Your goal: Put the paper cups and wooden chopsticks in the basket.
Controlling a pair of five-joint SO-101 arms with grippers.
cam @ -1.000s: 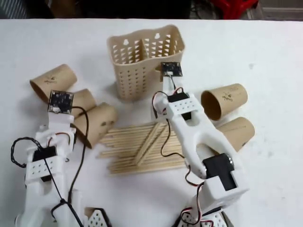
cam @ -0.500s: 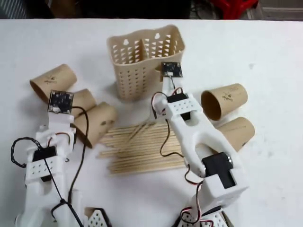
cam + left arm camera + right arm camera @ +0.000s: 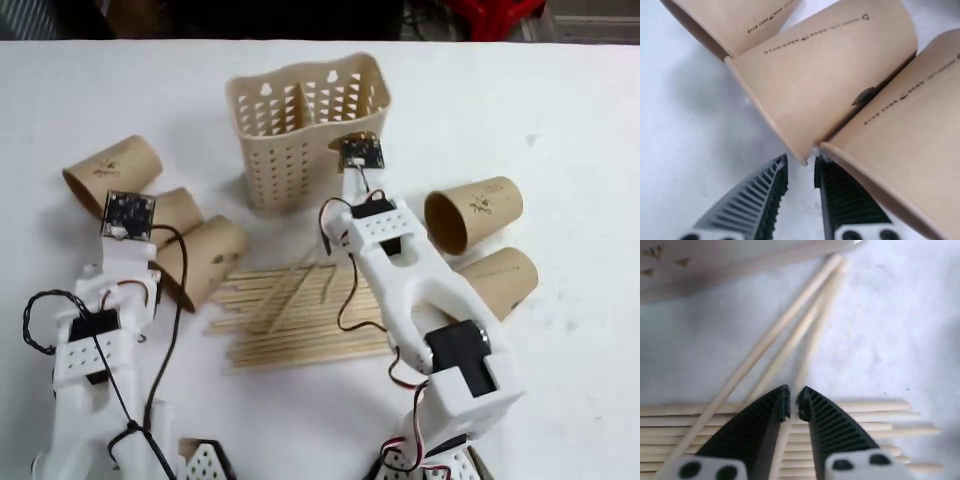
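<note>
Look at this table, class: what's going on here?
The job is putting cups and chopsticks into the basket, which stands upright at the back. The right end effector is down at the chopstick pile, shut on one chopstick that points toward the basket. The left end effector sits slightly open at the rims of three cups lying on their sides. Two more cups lie on the pile's other side.

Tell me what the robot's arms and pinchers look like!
Both the left arm and right arm are chunky white plastic with black motor blocks, looping black cables and a small dark circuit board near the wrist. The left gripper and right gripper each have two black ribbed fingers, tapering to tips, on pale bases with round holes.
</note>
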